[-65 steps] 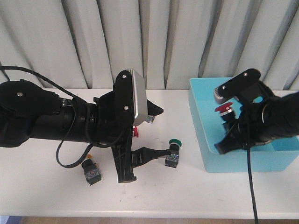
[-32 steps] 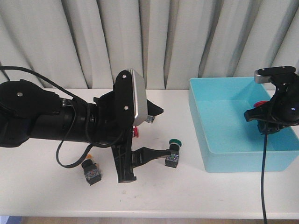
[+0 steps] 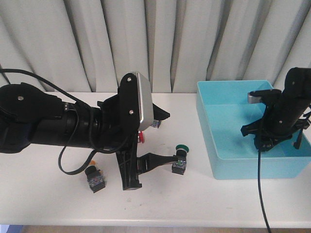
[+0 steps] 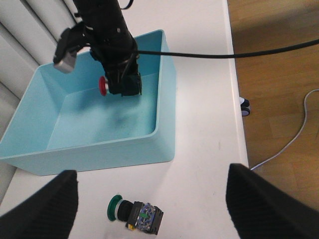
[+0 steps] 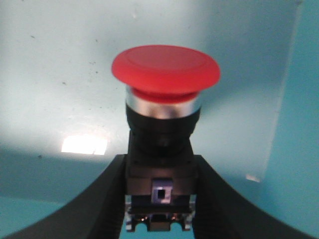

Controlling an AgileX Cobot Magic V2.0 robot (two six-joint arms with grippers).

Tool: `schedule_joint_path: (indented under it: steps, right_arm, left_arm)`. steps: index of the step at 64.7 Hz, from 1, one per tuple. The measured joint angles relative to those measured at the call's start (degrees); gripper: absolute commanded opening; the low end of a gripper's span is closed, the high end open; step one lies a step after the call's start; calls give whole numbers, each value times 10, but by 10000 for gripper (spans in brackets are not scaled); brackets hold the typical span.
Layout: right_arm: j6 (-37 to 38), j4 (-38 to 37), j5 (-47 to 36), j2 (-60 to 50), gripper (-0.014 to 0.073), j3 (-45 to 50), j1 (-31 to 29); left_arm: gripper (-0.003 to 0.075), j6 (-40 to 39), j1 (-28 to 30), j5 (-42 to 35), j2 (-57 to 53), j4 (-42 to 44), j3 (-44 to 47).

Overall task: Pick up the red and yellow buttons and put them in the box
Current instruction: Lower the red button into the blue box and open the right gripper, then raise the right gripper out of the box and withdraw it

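Observation:
My right gripper (image 5: 159, 167) is shut on the black body of a red button (image 5: 165, 69), cap pointing sideways over the floor of the light-blue box (image 5: 60, 74). In the front view the right gripper (image 3: 265, 141) reaches down inside the right part of the box (image 3: 228, 162). The left wrist view shows the red button (image 4: 103, 85) held inside the box (image 4: 99, 149). My left gripper (image 3: 153, 172) is open over the table. Another red button (image 3: 141, 137) peeks from behind the left arm. A button (image 3: 95, 179) with an orange-yellow part lies at the front left.
A green-capped button (image 3: 181, 158) lies on its side between the left fingers, also in the left wrist view (image 4: 134, 215). The white table (image 3: 204, 204) ends at curtains behind. A cable hangs from the right arm across the box's front wall.
My right arm carried the red button from the box's left part to its right side, then turned downward into the box. The left arm has not moved.

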Motion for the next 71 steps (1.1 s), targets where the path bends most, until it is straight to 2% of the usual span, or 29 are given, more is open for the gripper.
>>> schedule_joint_path:
  steps: [13,26,33,52,71]
  right_arm:
    - [-2,0,-1,27,233,0,0]
    - [-2,3,-2,28,370,-2,0]
    - [-3,3,-5,28,412,-3,0]
    - [-5,21,31,4,412,-39,0]
    - [-10,68,48,-175,412,-10,0]
  left_arm:
    - [586,0,0,0,0,0,0]
    - [586,-1,0,0,0,0,0]
    - [586,-1,0,0,0,0,0]
    - [586,-1,0,0,0,0,0]
    - [586,-1,0,0,0,0,0]
